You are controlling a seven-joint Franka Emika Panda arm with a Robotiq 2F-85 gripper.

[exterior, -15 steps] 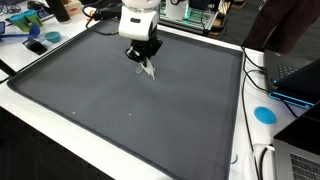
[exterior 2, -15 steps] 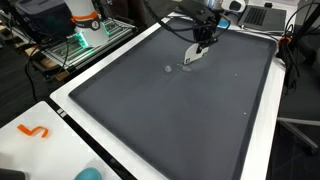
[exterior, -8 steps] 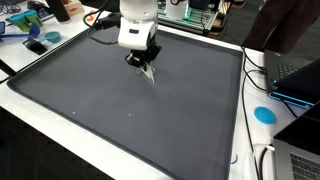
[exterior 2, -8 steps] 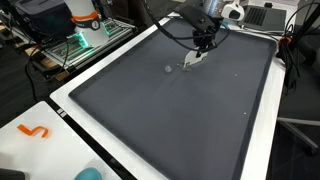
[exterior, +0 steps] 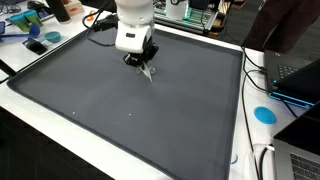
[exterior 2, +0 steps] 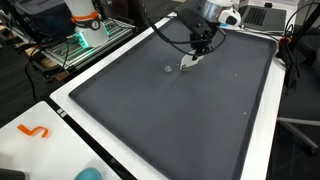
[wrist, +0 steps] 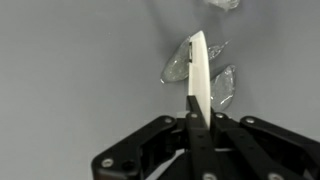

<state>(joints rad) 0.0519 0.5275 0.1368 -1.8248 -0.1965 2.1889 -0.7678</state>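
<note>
My gripper (wrist: 197, 118) is shut on a thin white flat strip (wrist: 197, 70) that sticks out past the fingertips. Crumpled clear plastic (wrist: 222, 88) lies close on both sides of the strip; I cannot tell whether it hangs from the strip or rests on the mat. In both exterior views the gripper (exterior: 143, 66) (exterior 2: 198, 48) hangs just over the far part of a large dark grey mat (exterior: 130, 110) (exterior 2: 170, 110), with the pale strip (exterior: 149, 73) (exterior 2: 188, 63) pointing down from it towards the mat.
The mat covers a white table (exterior: 60, 125). A small speck (exterior 2: 167, 69) lies on the mat near the gripper. A blue disc (exterior: 264, 114) and a laptop (exterior: 300, 80) sit beside the mat. An orange item (exterior 2: 33, 131) lies on the near white edge. Clutter and cables line the back.
The gripper has drifted a little sideways over the far part of the mat, still holding the white strip. Nothing else has moved.
</note>
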